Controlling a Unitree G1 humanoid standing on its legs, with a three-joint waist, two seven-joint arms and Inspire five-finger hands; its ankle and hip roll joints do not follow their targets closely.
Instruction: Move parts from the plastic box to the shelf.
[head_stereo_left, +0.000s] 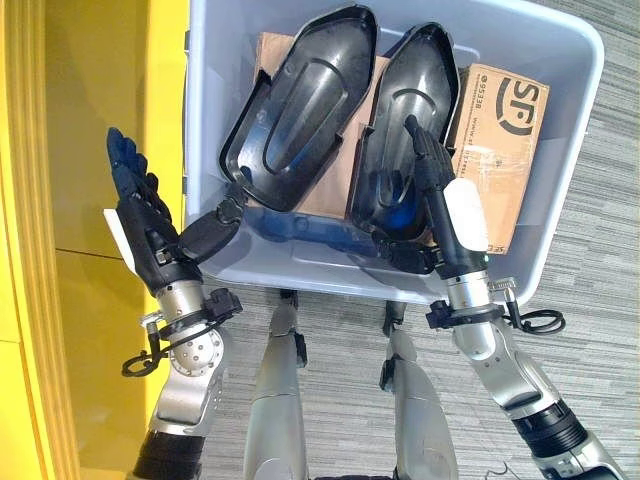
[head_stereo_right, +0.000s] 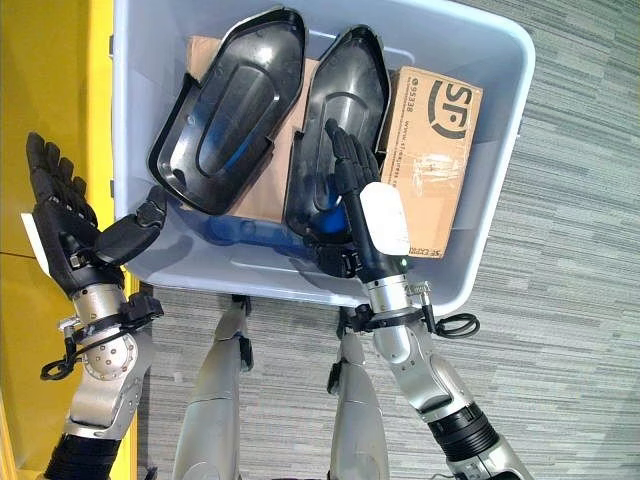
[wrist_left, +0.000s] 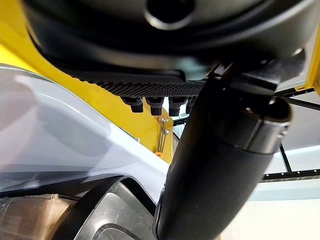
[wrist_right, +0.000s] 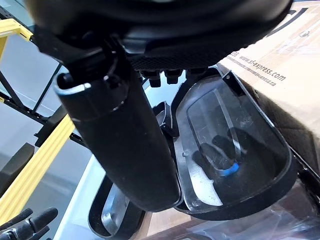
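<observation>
While the right hand (head_stereo_left: 432, 165) reaches over the near rim of the plastic box (head_stereo_left: 560, 50), its fingers lie straight and relaxed, spread above the hollow inside of a black part (head_stereo_left: 405, 95) and curled round nothing. This part is a long, glossy moulded shell, rounded at the far end, with a raised rim and a ridge running down its middle; it leans tilted in the box directly under and beyond the fingertips. Just beside it, toward the robot's left of the hand, a second black part (head_stereo_left: 305, 105) of the same shape rests at a similar tilt, the two nearly touching along their long edges. On the other side of the hand, a brown cardboard carton (head_stereo_left: 505, 140) lies against the first shell, and more cardboard shows beneath both parts. The left hand (head_stereo_left: 145, 215) is held up outside the box, by its left wall, fingers straight and open, thumb pointing over that wall into the box, empty. Past that hand stands a yellow shelf frame (head_stereo_left: 90, 150).
</observation>
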